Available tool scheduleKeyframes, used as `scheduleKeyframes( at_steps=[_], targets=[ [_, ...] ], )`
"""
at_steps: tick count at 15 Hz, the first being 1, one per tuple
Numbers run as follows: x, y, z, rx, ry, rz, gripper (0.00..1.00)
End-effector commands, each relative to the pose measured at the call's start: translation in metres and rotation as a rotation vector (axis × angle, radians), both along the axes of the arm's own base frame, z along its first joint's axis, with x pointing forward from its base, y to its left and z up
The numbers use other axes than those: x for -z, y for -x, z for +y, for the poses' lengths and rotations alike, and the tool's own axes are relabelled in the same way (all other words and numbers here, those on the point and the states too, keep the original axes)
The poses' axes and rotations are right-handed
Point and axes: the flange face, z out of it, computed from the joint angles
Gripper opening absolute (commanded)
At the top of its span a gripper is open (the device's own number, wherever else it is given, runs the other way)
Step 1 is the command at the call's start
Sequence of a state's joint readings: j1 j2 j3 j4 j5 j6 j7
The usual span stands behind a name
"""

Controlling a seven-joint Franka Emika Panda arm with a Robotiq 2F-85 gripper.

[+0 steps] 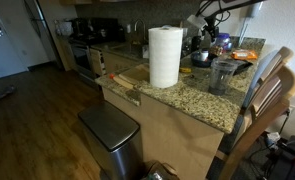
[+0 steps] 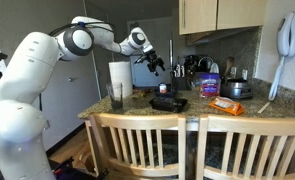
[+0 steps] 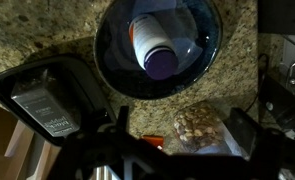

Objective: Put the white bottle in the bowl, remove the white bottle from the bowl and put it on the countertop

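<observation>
One tall white paper towel roll (image 2: pixel 119 75) stands leftmost on the speckled beige-brown granite countertop (image 3: pixel 37 30), with a clear grey tumbler (image 2: pixel 115 95) in front of it. Rightward, the small white bottle (image 3: pixel 159 45) stands upright inside the dark blue bowl (image 3: pixel 112 58). The robot's hand (image 2: pixel 159 65) hovers above, fingers spread, empty.

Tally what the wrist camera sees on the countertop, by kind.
Bowl: 1
White bottle, standing in the bowl: 1
Snack bag: 1
Black labelled object: 1
Black tray: 1
Orange packet: 1
Total: 6
</observation>
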State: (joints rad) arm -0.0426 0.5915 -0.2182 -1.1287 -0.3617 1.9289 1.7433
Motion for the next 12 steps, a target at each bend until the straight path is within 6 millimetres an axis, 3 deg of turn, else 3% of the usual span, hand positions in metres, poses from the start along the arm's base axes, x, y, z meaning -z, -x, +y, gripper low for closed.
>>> scheduleKeyframes(
  at_steps=[1,2,3,5,9,12],
  targets=[
    [0.023,-0.006,0.004,-0.073,-0.043,0.109,1.0],
    [0.037,-0.007,0.004,-0.087,-0.057,0.162,1.0],
    [0.019,-0.001,0.006,-0.051,-0.025,0.093,1.0],
    [0.029,-0.003,0.007,-0.053,-0.025,0.107,1.0],
    [0.027,-0.004,0.007,-0.059,-0.027,0.099,1.0],
    [0.061,-0.011,0.001,-0.02,-0.058,0.19,1.0]
  ],
)
